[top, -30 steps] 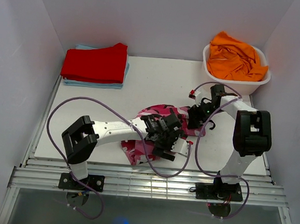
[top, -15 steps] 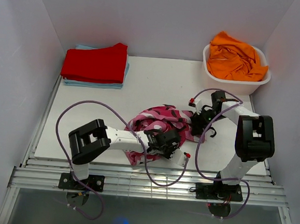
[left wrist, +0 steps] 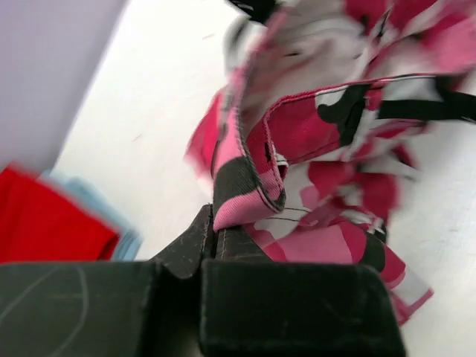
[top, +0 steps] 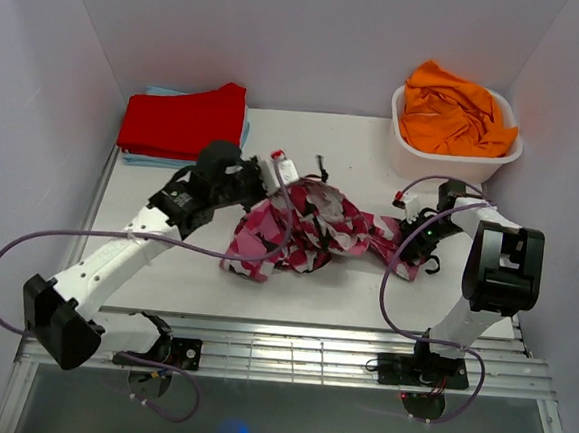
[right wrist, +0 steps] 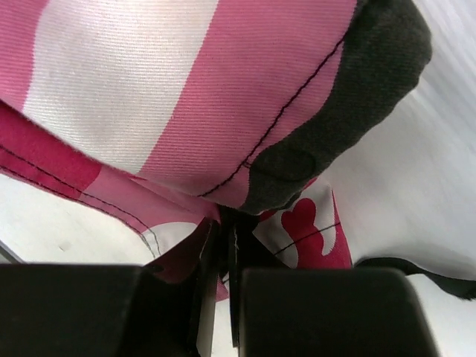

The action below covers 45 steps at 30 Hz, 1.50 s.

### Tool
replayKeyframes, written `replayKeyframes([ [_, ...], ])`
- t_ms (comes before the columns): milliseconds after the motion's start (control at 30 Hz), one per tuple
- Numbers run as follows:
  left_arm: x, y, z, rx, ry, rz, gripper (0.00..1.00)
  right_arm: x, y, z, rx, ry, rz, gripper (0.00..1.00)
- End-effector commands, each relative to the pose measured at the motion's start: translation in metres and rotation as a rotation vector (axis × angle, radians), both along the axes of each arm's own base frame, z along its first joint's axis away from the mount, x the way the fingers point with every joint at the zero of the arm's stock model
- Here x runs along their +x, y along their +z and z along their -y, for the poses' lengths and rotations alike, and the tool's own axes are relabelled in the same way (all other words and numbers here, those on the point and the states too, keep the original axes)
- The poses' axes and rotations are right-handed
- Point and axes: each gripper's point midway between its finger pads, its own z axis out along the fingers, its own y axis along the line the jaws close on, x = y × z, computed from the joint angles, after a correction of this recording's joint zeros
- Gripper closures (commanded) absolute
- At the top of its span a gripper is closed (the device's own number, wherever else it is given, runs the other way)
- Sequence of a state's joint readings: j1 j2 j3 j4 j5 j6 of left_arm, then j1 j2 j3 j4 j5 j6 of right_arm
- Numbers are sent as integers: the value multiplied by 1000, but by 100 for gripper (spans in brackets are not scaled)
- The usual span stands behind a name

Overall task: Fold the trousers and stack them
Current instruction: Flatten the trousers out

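The left gripper (top: 276,172) and right gripper (top: 415,237) are each pinching an edge of the trousers (top: 309,228), partly lifted off the table (top: 325,149) between them. Both bites are looking shallow, so stretching the cloth is risking a slip.

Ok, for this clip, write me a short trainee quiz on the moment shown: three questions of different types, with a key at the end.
1. True or false: the left tool is shut on an edge of the trousers.
2. Where is the orange garment? A) in the white basin; B) spread flat on the table; C) draped over the near rails.
3. In a few words: what is the right tool clamped on?

Key: 1 true; 2 A; 3 the trousers, pinched at a fold of the fabric.
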<state>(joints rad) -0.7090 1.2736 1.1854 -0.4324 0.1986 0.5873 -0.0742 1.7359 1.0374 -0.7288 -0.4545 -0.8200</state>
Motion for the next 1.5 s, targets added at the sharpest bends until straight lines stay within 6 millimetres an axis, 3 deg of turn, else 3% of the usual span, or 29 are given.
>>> replayKeyframes([
  [0, -9, 17, -52, -73, 78, -89, 100, -16, 7, 44, -149, 1, -3, 92],
  [200, 22, 30, -166, -150, 428, -63, 100, -39, 19, 104, -262, -5, -25, 92],
  [233, 30, 29, -203, -161, 538, -62, 100, -41, 23, 113, -272, -12, -24, 92],
  [267, 28, 29, -213, -179, 542, -72, 100, -45, 23, 121, -287, -15, -35, 92],
  [333, 28, 25, -265, -181, 662, -63, 100, -56, 26, 144, -308, -32, -48, 92],
  [400, 29, 14, -290, -189, 719, -78, 100, -67, 26, 167, -348, -63, -66, 92],
  [433, 28, 9, -318, -192, 798, -81, 100, -70, 25, 175, -357, -70, -72, 92],
  [567, 34, -18, -372, -253, 922, -162, 100, -81, 27, 207, -399, -90, -90, 92],
  [700, 46, -51, -389, -274, 924, -253, 100, -84, 27, 219, -387, -120, -104, 92],
  [800, 52, -66, -380, -298, 837, -337, 91, -83, 28, 213, -346, -119, -101, 92],
  [867, 61, -62, -376, -334, 783, -355, 78, -79, 28, 210, -329, -122, -91, 92],
  [933, 70, -64, -381, -359, 806, -385, 73, -75, 28, 211, -326, -124, -86, 92],
  [967, 79, -53, -389, -353, 823, -365, 71, -72, 27, 213, -328, -125, -80, 92],
  [1000, 83, -67, -393, -359, 832, -429, 68, -68, 27, 216, -338, -127, -65, 92],
  [1067, 94, -60, -405, -347, 867, -425, 61, -59, 27, 220, -346, -142, -38, 92],
  [1167, 99, -58, -409, -351, 872, -441, 52, -40, 36, 222, -338, -170, 24, 92],
  [1200, 100, -52, -410, -350, 878, -431, 29, -34, 39, 221, -334, -175, 39, 92],
  [1233, 100, -51, -411, -359, 891, -438, 24, -28, 42, 220, -329, -186, 57, 92],
  [1367, 84, -57, -403, -329, 873, -502, 22, 3, 63, 232, -346, -275, 150, 92],
  [1467, 49, -86, -387, -270, 841, -634, 21, 20, 75, 243, -373, -326, 221, 92],
])
